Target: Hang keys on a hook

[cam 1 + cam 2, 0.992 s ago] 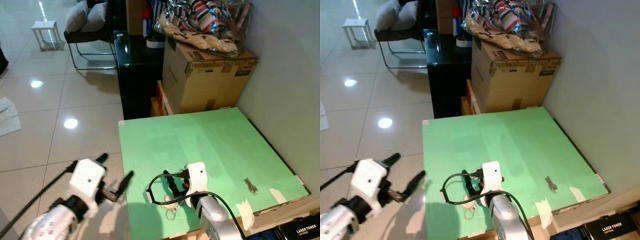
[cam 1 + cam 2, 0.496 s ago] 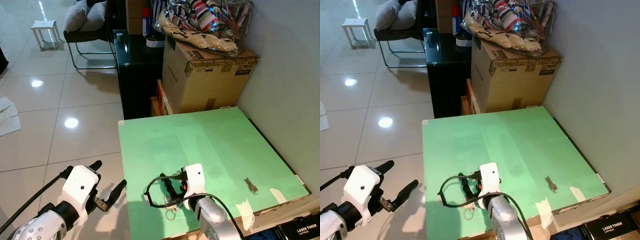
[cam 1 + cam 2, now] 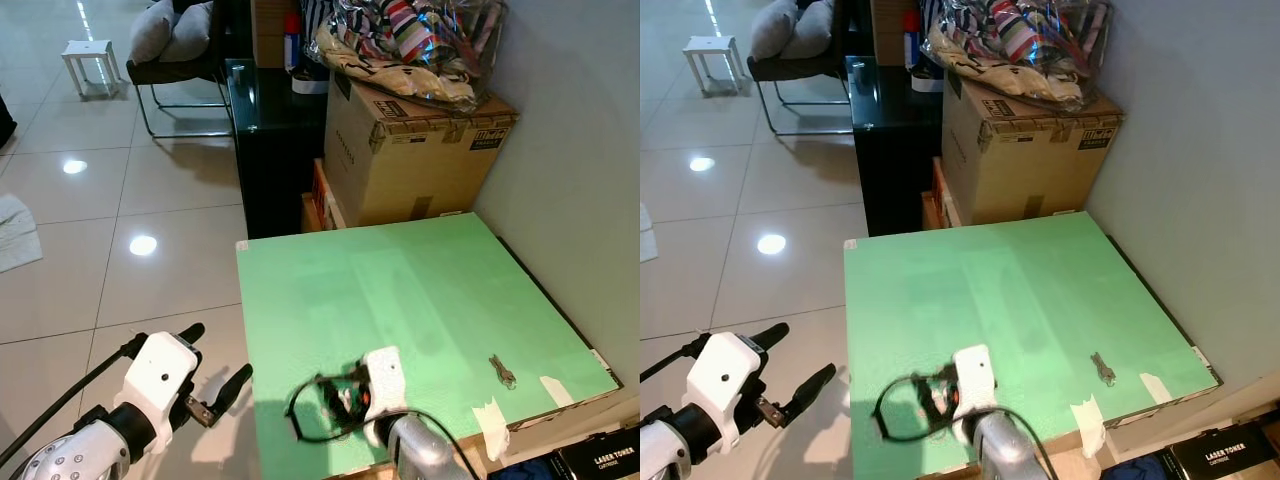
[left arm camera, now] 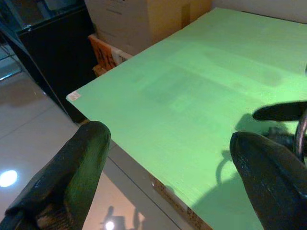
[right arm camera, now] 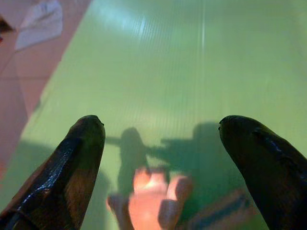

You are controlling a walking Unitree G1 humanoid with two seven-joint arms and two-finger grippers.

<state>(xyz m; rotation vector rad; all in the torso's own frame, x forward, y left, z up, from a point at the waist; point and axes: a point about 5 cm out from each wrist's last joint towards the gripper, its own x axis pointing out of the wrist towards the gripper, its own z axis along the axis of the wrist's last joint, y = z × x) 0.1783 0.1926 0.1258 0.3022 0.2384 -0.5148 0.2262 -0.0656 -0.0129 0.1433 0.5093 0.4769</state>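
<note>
The green table [image 3: 420,290] is before me. My right gripper [image 5: 163,158] hovers wide apart over its near edge, grasping nothing; the left gripper [image 3: 215,385], also spread, waits beside it. The keys [image 3: 500,371] lie near the table's right edge, not yet picked up.

Several keys [image 3: 501,371], several cardboard boxes [image 3: 415,152], one chair [image 3: 178,60], one stool [image 3: 92,62]
</note>
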